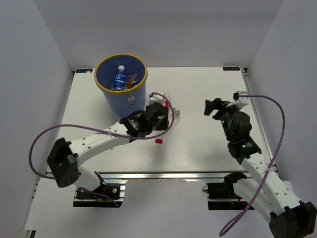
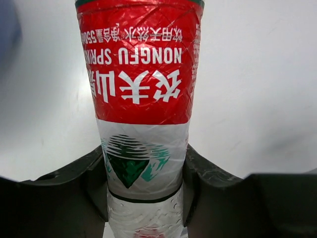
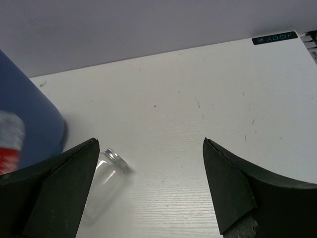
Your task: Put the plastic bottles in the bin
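Red cap of held bottle, nearest the arm bases, just in front of L arm (image 1: 99, 141). L gripper (image 2: 143, 173): clamped on red-label bottle (image 2: 143, 89), fingers (image 2: 94, 178) pressed to both sides of its clear part below the label. Bottle sits near desk centre, just R of bin (image 1: 121, 101). R gripper (image 3: 149, 143): jaws wide apart, nothing held, over desk well R of that bottle. Clear bottle end (image 3: 106, 176) lies on desk beside its L finger; cannot tell if same bottle. Bin at far L, upright, w/ blue-label bottle (image 1: 119, 78) and others inside.
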{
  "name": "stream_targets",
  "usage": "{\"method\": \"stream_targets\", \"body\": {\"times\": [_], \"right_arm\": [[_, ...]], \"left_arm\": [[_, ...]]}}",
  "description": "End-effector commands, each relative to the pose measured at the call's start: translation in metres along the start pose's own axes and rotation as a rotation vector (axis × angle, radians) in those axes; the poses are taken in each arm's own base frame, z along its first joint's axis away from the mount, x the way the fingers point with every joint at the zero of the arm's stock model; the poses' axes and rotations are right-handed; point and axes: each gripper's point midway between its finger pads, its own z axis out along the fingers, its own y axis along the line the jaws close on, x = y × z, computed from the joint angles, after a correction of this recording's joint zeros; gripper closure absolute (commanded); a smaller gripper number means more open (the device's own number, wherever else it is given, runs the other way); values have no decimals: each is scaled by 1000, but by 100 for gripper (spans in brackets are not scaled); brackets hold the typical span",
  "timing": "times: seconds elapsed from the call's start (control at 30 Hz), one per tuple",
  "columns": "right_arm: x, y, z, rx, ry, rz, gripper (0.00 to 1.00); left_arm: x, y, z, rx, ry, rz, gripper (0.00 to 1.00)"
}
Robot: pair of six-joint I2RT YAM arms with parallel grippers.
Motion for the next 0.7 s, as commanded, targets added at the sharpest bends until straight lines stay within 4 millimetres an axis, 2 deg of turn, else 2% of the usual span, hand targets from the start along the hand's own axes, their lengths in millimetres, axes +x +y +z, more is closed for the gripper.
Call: {"method": "stream_targets", "body": {"times": [0.0, 0.03, 0.1, 0.13, 0.2, 0.23, 0.27, 0.3, 0.37, 0.4, 0.43, 0.6, 0.63, 0.67], "right_arm": [[-5, 5, 8, -28, -6, -4, 11], [-3, 8, 10, -44, 6, -6, 11], [-4, 10, 11, -57, 9, -11, 11], [-3, 13, 12, -70, 18, -13, 11], [0, 16, 15, -88, 37, -30, 11], [6, 19, 18, -104, 63, -38, 11], [7, 21, 19, -113, 72, -38, 11], [10, 21, 21, -115, 85, -40, 11], [20, 19, 26, -104, 122, -51, 11], [20, 20, 29, -104, 128, -57, 11], [26, 20, 33, -106, 150, -69, 11], [39, 25, 46, -115, 191, -57, 11], [50, 29, 49, -143, 224, -60, 11], [54, 33, 51, -165, 235, -61, 11]], "left_arm": [[-103, -18, -58, 51, -306, 47, 61], [-131, -25, -72, 56, -374, 46, 61], [-165, -28, -84, 40, -456, 86, 62], [-195, -35, -101, 61, -520, 73, 62], [-230, -21, -99, 26, -568, 86, 62], [-255, -20, -112, 50, -614, 68, 62], [-276, 8, -103, -3, -632, 41, 62], [-288, 22, -102, -19, -644, 32, 62], [-308, 42, -103, -26, -661, 21, 62], [-316, 65, -101, -68, -674, 31, 62], [-321, 72, -103, -78, -691, 36, 61], [-335, 103, -102, -125, -804, 115, 53], [-335, 109, -94, -142, -793, 114, 52], [-334, 124, -87, -185, -770, 109, 49]]}}
